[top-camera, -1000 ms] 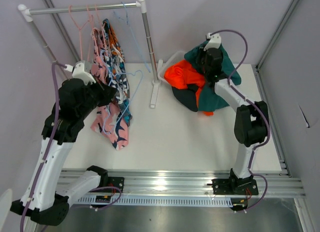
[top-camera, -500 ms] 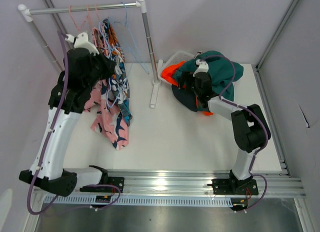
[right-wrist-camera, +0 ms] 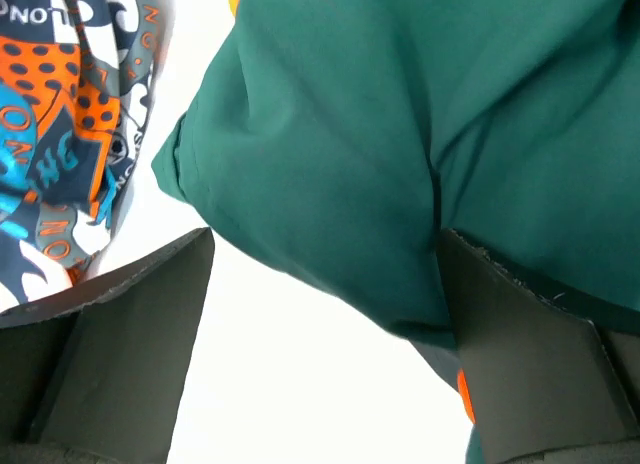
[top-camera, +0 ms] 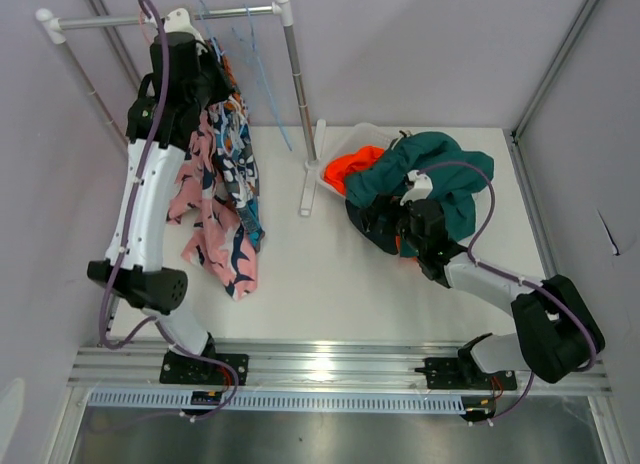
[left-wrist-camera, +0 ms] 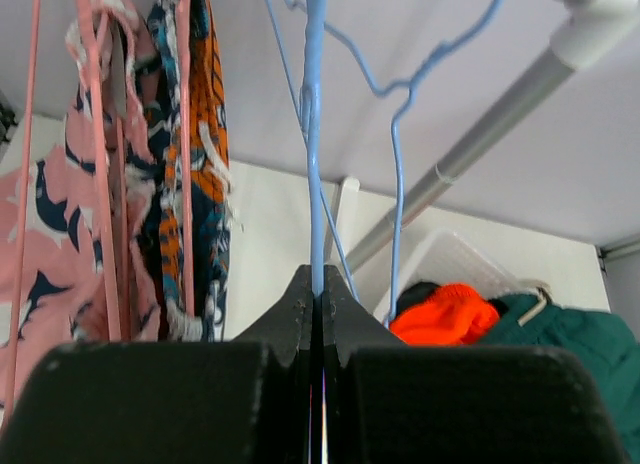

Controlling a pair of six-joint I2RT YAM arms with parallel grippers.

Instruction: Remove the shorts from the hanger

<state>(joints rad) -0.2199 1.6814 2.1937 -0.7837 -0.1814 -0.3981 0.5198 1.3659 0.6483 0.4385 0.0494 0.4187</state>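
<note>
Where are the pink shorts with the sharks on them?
In the top view, the pink shark-print shorts hang on the left side, under the rail, right beside the navy-and-orange shorts.

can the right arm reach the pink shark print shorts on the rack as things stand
Probably not directly: the right gripper is open, low at the teal shorts, while the pink shorts hang far to the left, past the rack post.
</note>
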